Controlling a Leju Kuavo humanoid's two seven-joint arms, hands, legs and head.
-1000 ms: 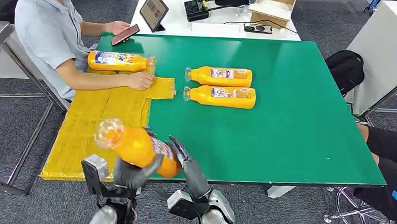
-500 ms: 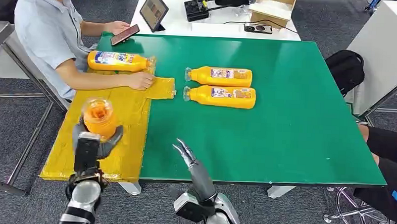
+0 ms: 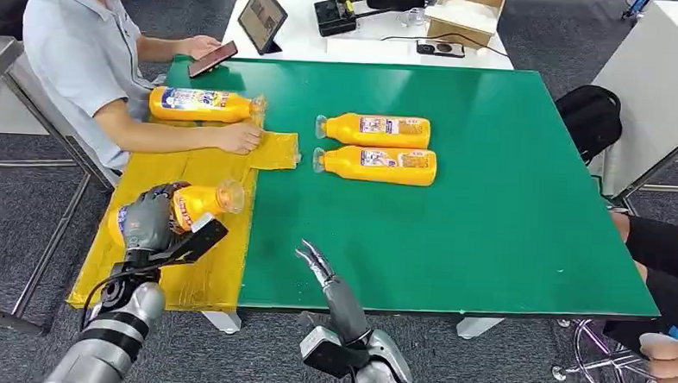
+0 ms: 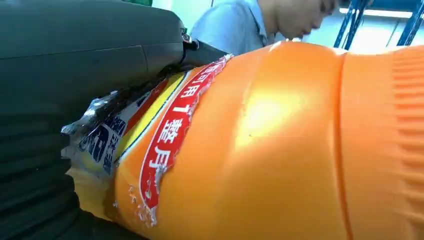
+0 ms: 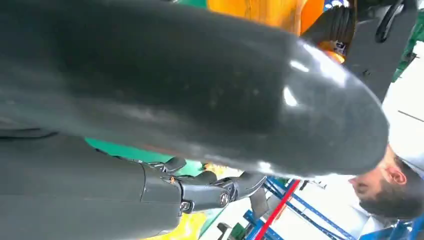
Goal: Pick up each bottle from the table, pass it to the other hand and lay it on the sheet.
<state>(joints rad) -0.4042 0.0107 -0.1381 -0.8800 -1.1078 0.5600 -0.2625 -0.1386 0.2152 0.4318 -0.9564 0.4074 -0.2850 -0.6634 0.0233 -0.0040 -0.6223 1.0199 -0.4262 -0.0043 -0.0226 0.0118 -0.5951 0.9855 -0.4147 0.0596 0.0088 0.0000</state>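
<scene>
Left hand [image 3: 149, 220] is gripping an orange plastic bottle [image 3: 199, 202] over the yellow sheet [image 3: 167, 184]; right hand [image 3: 319, 268], fingers spread, is hovering at the green worktop's [image 3: 507, 207] near edge.

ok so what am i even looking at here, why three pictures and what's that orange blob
It is a humanoid robot with two silver arms, each ending in a many-fingered hand. The wide picture is from a camera high on its body, looking down at a green table. The other two come from cameras at its wrists, so close that they look odd and turned.

The orange blob is a bottle gripped by the left hand over a yellow sheet at the table's left side. The left wrist camera sees that same bottle up close. The right hand holds nothing, fingers apart.

Two more bottles lie side by side on the green, and another bottle lies at the sheet's far end, beside a seated person.
</scene>
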